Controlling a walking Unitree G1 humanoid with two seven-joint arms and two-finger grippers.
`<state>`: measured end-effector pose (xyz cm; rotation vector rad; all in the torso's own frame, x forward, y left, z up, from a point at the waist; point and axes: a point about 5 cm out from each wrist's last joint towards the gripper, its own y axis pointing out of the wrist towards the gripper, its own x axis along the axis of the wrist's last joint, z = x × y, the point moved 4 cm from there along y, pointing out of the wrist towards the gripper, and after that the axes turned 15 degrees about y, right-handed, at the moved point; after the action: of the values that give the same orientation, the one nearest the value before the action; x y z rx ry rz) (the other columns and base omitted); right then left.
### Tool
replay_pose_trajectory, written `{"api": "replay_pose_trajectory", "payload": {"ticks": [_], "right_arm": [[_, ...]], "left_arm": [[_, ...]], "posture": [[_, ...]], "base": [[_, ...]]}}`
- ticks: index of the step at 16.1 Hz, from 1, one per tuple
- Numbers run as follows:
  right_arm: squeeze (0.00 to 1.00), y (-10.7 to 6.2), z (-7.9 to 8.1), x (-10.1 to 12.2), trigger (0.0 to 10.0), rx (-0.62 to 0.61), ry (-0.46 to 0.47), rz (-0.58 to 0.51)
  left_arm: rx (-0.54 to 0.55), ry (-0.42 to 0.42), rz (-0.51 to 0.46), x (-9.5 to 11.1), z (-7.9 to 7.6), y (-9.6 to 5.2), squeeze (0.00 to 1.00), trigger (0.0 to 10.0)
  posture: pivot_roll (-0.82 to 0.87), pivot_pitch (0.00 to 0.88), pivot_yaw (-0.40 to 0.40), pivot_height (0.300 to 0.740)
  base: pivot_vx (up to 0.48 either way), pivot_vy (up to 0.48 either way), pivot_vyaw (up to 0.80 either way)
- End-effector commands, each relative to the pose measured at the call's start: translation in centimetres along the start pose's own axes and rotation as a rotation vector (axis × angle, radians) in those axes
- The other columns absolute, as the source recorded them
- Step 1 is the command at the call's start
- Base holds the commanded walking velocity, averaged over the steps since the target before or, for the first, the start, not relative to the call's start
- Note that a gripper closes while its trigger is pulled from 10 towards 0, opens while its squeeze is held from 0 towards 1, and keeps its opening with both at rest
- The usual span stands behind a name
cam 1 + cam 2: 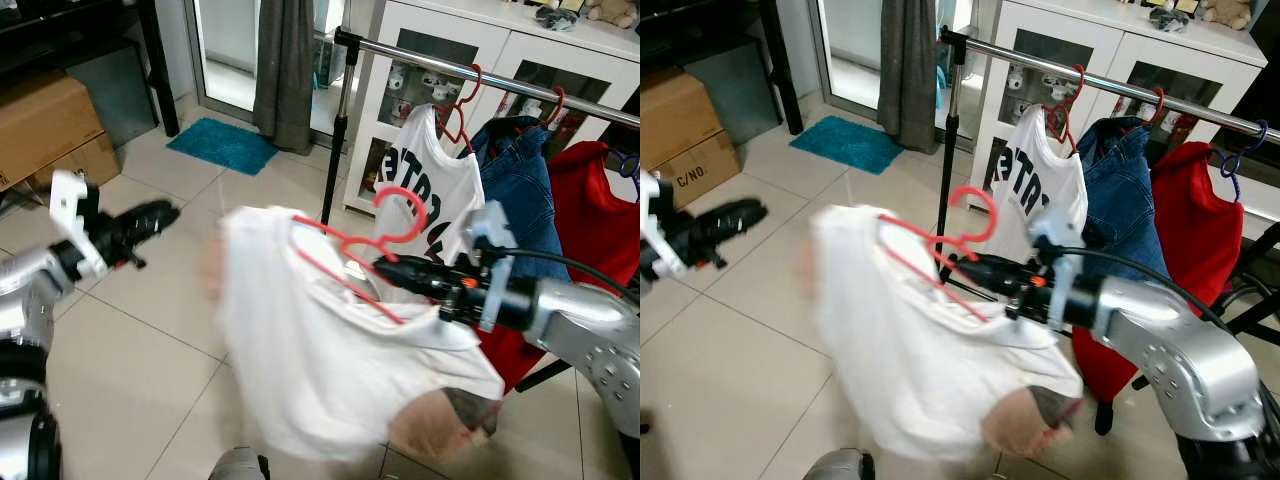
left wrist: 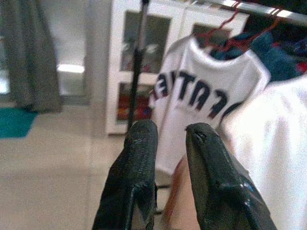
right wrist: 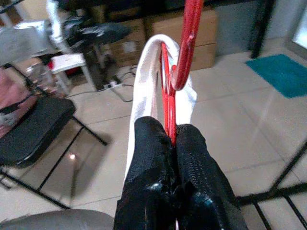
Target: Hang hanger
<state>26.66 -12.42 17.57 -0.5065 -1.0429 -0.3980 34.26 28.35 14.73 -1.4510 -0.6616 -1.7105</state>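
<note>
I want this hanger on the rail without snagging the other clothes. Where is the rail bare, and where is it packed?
Bare: the rail between its upright post and the white printed T-shirt. From there rightward it is crowded: T-shirt, denim garment and red garment hang close together. The right gripper holds the red hanger, carrying a white shirt, below that bare stretch.

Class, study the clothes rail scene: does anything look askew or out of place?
Yes. The red hanger with a white shirt is off the rail, tilted sideways in the right gripper, so the shirt sags unevenly. The other garments hang properly.
</note>
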Motion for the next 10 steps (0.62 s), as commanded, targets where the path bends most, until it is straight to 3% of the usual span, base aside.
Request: {"api": "replay_pose_trajectory", "payload": {"ticks": [1,3,4,5,6,7,8,10], "right_arm": [[0.00,-0.6,-0.4,0.7,10.0,-0.081,-0.020,-0.082],[0.00,-0.5,-1.5,0.2,10.0,-0.204,0.046,-0.152],[0.00,-0.2,-2.2,-0.6,10.0,-0.290,0.101,-0.185],[0.00,0.0,-2.6,-1.3,10.0,-0.359,0.103,-0.202],[0.00,0.2,-2.9,-2.0,10.0,-0.421,0.149,-0.255],[0.00,0.5,-3.2,-2.8,10.0,-0.504,0.171,-0.293],[0.00,0.4,-4.0,-3.4,10.0,-0.599,0.177,-0.304],[0.00,0.3,-4.9,-4.5,10.0,-0.727,0.181,-0.301]], "left_arm": [[0.050,0.040,0.030,0.1,0.5,-0.4,1.00,10.0],[0.082,0.047,0.062,-0.1,-0.2,-0.1,1.00,10.0],[0.085,0.059,0.042,0.3,-1.5,0.6,0.96,10.0],[0.083,0.053,-0.011,1.1,-3.0,1.2,0.65,10.0],[0.109,0.082,-0.044,2.0,-5.0,2.4,0.00,10.0],[0.143,0.059,-0.091,3.0,-7.5,3.7,0.00,10.0],[0.156,0.038,-0.079,3.0,-8.7,4.4,0.00,10.0],[0.215,0.094,-0.030,2.7,-10.0,4.8,0.00,10.0]], "posture": [[0.05,0.026,-0.053,0.740],[0.06,0.035,-0.053,0.740],[0.06,0.038,-0.054,0.740],[0.06,0.037,-0.052,0.740],[0.06,0.041,-0.050,0.740],[0.06,0.057,-0.038,0.740],[0.06,0.064,-0.034,0.740],[0.06,0.067,-0.033,0.740]], "base": [[0.000,0.000,0.00],[0.000,0.000,0.00],[0.000,0.000,0.00],[0.000,0.000,0.00],[0.000,0.000,0.00],[0.000,0.000,0.00],[0.000,0.000,0.00],[0.000,0.000,0.00]]}}
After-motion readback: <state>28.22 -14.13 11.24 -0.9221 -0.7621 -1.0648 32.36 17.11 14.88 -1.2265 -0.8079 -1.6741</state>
